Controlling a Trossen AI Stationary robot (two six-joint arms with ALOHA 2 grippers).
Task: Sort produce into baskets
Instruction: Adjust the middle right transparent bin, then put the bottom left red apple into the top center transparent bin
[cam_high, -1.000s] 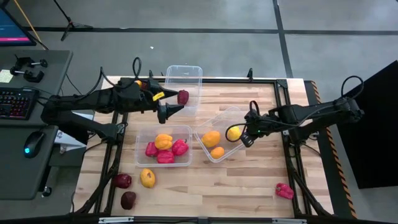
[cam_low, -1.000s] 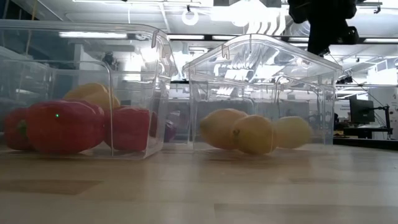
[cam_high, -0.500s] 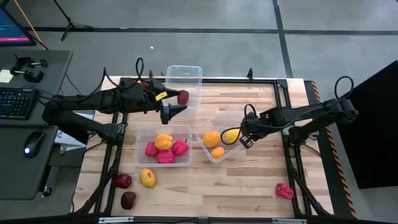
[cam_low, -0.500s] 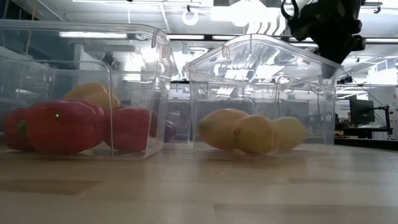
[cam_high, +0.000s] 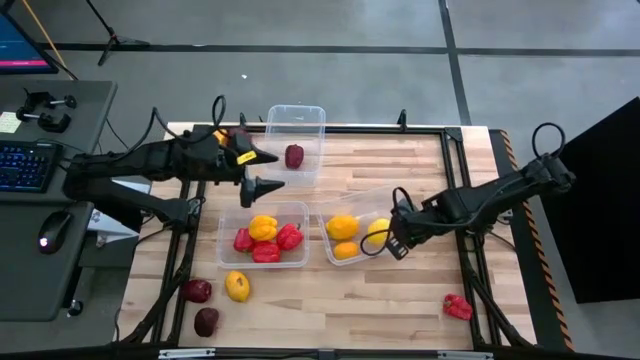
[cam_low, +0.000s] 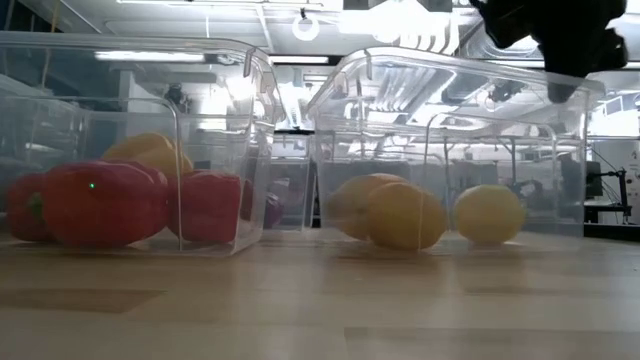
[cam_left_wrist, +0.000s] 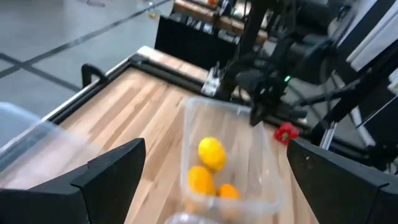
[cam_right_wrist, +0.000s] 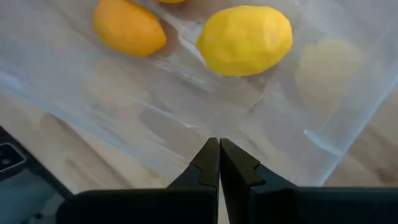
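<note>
Three clear baskets stand on the wooden table. The far one (cam_high: 296, 128) holds a maroon piece (cam_high: 294, 156). The middle one (cam_high: 262, 214) holds red peppers (cam_high: 265, 247) and a yellow-orange piece. The right basket (cam_high: 352, 203) holds yellow and orange produce (cam_high: 343, 227). My right gripper (cam_high: 393, 243) is shut at this basket's right side. My left gripper (cam_high: 268, 176) hovers open and empty between the far and middle baskets. Loose produce lies on the near left (cam_high: 237, 287) and a red piece on the near right (cam_high: 457, 306). My right gripper pinches the right basket's clear wall (cam_right_wrist: 242, 134) at its right side between its two shut fingers (cam_right_wrist: 208, 158). The fingers come from above, pointing steeply down. The basket sits with its base on the table, and the yellow piece (cam_right_wrist: 245, 40) lies inside, just beyond the fingertips.
Two maroon pieces (cam_high: 196, 290) (cam_high: 206, 321) lie near the table's near left corner. A desk with keyboard and mouse (cam_high: 50, 232) stands beyond the left edge. Bare wood lies along the near edge between the loose pieces.
My right gripper has gone toward the table's near edge, dragging the right basket with it. The basket has slid nearer and turned from a slant to about square with the table. The yellow and orange pieces inside have rolled apart.
</note>
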